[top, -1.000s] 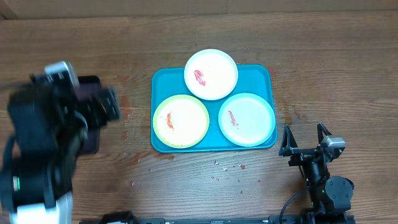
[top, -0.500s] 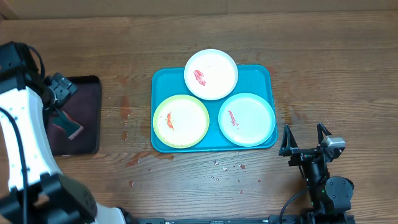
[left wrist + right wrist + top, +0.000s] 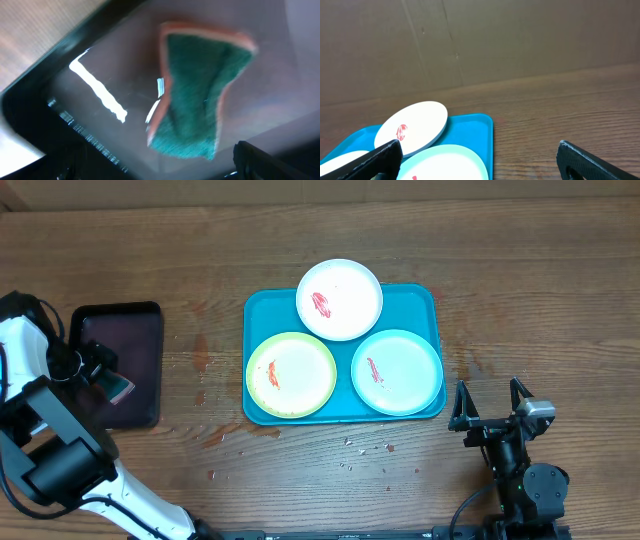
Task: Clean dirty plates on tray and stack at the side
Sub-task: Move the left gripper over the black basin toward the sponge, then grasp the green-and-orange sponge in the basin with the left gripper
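My left gripper, fingers spread, hovers over the sponge in the black tray; closing off-centre may just shove it. My right gripper idles, fingers apart.

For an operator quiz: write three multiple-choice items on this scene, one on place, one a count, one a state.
1. How many plates show red smears? A one; B two; C three.
2. The right fingers are: A open; B shut on a plate; C out of view.
3. The sponge is: A in the black tray; B on a plate; C on bare wood.
1C: white plate, green-rimmed plate and mint plate each carry one. 2A: wide apart, nothing between. 3A: it sits inside the dark rim.
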### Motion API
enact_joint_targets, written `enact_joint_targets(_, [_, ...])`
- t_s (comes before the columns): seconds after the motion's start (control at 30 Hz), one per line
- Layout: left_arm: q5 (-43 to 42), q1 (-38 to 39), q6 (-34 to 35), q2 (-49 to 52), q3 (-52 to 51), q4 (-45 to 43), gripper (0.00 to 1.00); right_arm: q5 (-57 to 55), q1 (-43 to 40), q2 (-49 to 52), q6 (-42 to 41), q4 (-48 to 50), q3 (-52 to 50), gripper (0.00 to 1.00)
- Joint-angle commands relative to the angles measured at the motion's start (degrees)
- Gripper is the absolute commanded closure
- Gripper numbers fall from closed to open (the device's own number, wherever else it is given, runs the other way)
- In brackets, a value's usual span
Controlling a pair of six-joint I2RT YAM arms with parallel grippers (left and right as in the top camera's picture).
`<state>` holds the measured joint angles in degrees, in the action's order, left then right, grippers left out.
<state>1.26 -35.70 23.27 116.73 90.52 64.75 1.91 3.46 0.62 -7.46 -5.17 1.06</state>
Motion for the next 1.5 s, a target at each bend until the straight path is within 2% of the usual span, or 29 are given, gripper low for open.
enact_joint_targets(0.0, [-9.07, 0.09, -7.72, 0.81, 0.59, -2.43, 0.05, -0.55, 0.28, -0.46, 0.24, 0.39, -0.59, 0.0])
enact_joint_targets(0.17, [-8.07, 0.26, -5.9, 1.14, -0.44, -4.02, 0.06, -0.55, 0.28, -0.46, 0.24, 0.39, -0.59, 0.0])
enact_joint_targets(0.3, [-3.74, 0.66, -5.73, 1.14, -3.58, -6.43, 0.14, -0.55, 0.28, -0.46, 0.24, 0.39, -0.59, 0.0])
enact_joint_targets(0.37, [-2.75, 0.63, -4.98, 1.14, -5.14, -7.43, 0.14, -0.55, 0.28, -0.46, 0.24, 0.39, -0.59, 0.0])
enact_joint_targets(0.73, [-6.82, 0.98, -4.42, 1.14, -12.92, -15.02, 0.16, -0.55, 0.28, -0.46, 0.24, 0.39, -0.59, 0.0])
enact_joint_targets(0.77, [-6.82, 1.01, -4.42, 1.14, -13.0, -15.23, 0.19, -0.55, 0.28, -0.46, 0.24, 0.39, -0.59, 0.0])
enact_joint_targets(0.87, [-6.64, 1.01, -4.42, 1.14, -13.0, -15.69, 0.64, -0.55, 0.28, -0.46, 0.24, 0.39, -0.59, 0.0])
enact_joint_targets(0.93, [-6.64, 1.01, -4.42, 1.14, -13.0, -15.78, 0.89, -0.55, 0.28, -0.46, 0.24, 0.39, -0.59, 0.0])
enact_joint_targets(0.97, [-6.64, 1.01, -4.42, 1.14, -13.0, -15.82, 0.96, -0.55, 0.28, -0.46, 0.24, 0.39, -0.59, 0.0])
enact_joint_targets(1.03, [-6.64, 0.98, -4.42, 1.14, -13.0, -16.26, 0.96, -0.55, 0.28, -0.46, 0.24, 0.39, -0.59, 0.0])
enact_joint_targets(1.07, [-6.64, 0.98, -4.42, 1.14, -13.0, -16.7, 0.91, -0.55, 0.28, -0.46, 0.24, 0.39, -0.59, 0.0])
enact_joint_targets(1.1, [-6.64, 0.98, -4.42, 1.14, -13.0, -17.05, 0.66, -0.55, 0.28, -0.46, 0.24, 0.39, -0.59, 0.0])
enact_joint_targets(1.13, [-6.64, 0.98, -4.42, 1.14, -13.0, -17.57, 0.06, -0.55, 0.28, -0.46, 0.24, 0.39, -0.59, 0.0])
enact_joint_targets(1.17, [-6.64, 0.98, -4.42, 1.14, -13.0, -18.08, 0.0, -0.55, 0.28, -0.46, 0.24, 0.39, -0.59, 0.0])
enact_joint_targets(1.47, [-1.03, 0.94, -4.44, 1.14, -13.0, -25.46, 0.0, -0.55, 0.28, -0.46, 0.24, 0.39, -0.59, 0.0])
